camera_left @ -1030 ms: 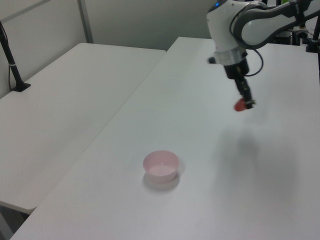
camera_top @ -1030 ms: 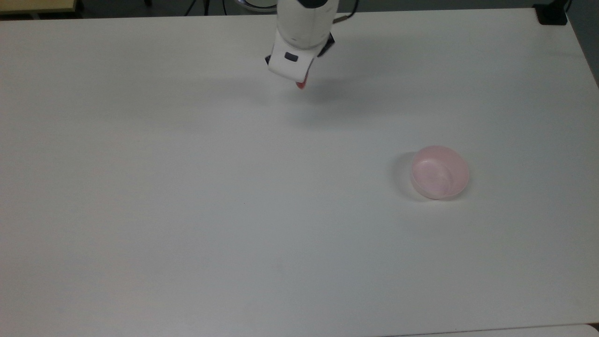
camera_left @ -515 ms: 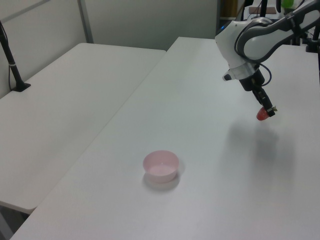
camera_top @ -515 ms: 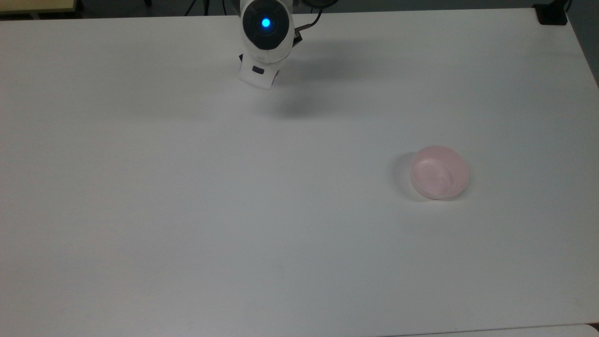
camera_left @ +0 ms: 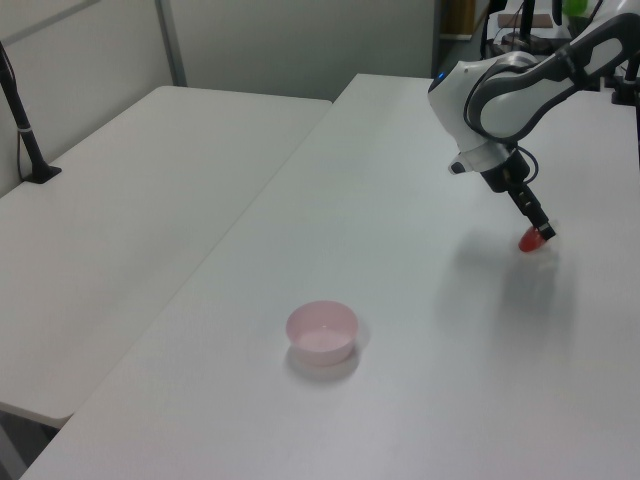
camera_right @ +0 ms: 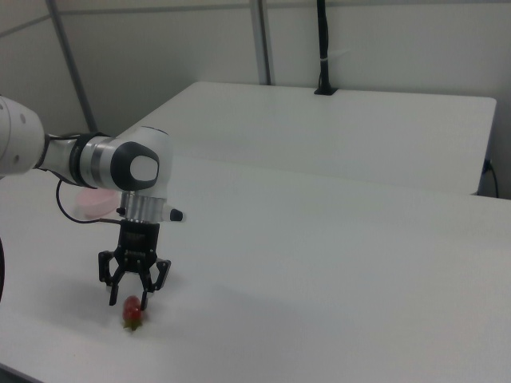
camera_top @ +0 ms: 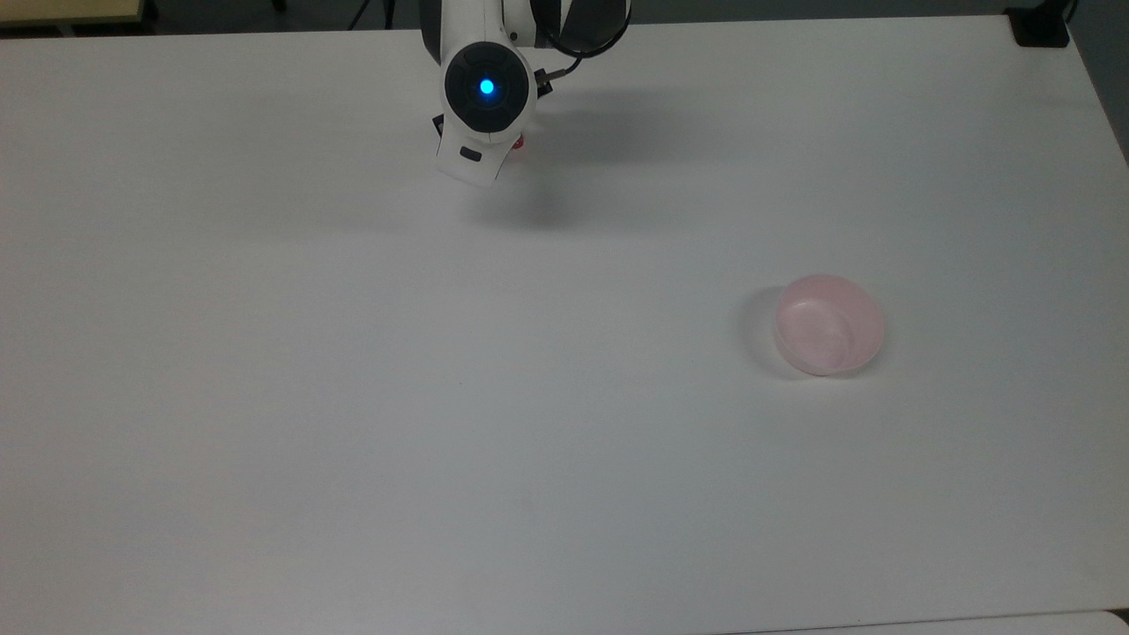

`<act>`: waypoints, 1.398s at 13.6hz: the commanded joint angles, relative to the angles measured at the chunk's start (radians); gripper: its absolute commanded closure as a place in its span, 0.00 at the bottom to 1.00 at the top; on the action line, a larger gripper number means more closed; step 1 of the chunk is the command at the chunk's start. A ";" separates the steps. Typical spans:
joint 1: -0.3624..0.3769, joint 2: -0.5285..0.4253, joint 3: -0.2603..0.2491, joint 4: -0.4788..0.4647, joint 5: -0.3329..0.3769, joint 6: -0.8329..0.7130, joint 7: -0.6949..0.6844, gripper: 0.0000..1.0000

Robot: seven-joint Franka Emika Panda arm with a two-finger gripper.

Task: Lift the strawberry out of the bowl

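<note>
White tabletop (camera_top: 353, 397) runs across the top view, with the arm's wrist (camera_top: 483, 97) near its far edge. A sliver of the red strawberry (camera_top: 519, 143) peeks out just beside the wrist, on the top view's right of it. The pink bowl (camera_top: 829, 324) sits well apart from the wrist, toward the top view's lower right, with nothing inside it.

Seen from the left view, the arm (camera_left: 510, 95) slants down toward the table (camera_left: 350, 200), and the gripper (camera_left: 540, 232) ends right at the strawberry (camera_left: 531, 242), which is at the fingertips and low over the surface; whether it touches the table cannot be told here. The bowl (camera_left: 322, 331) stands well apart from the gripper, nearer the camera and toward the left view's left.

From the right view, the gripper (camera_right: 133, 297) points straight down with its fingers (camera_right: 112, 291) spread open about the top of the strawberry (camera_right: 132, 313), not pinching it. The berry is just below the fingertips, at or just above the table (camera_right: 319, 263). A pale pink patch of the bowl (camera_right: 94, 202) shows behind the arm, well apart from the gripper.
</note>
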 commanded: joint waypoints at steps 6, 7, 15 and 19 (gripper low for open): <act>0.004 -0.107 0.004 0.160 -0.007 -0.017 0.190 0.00; -0.025 -0.127 0.010 0.235 -0.007 -0.014 0.266 0.00; -0.156 -0.198 0.042 0.397 -0.027 0.026 0.393 0.00; -0.149 -0.200 0.038 0.396 -0.031 0.022 0.439 0.00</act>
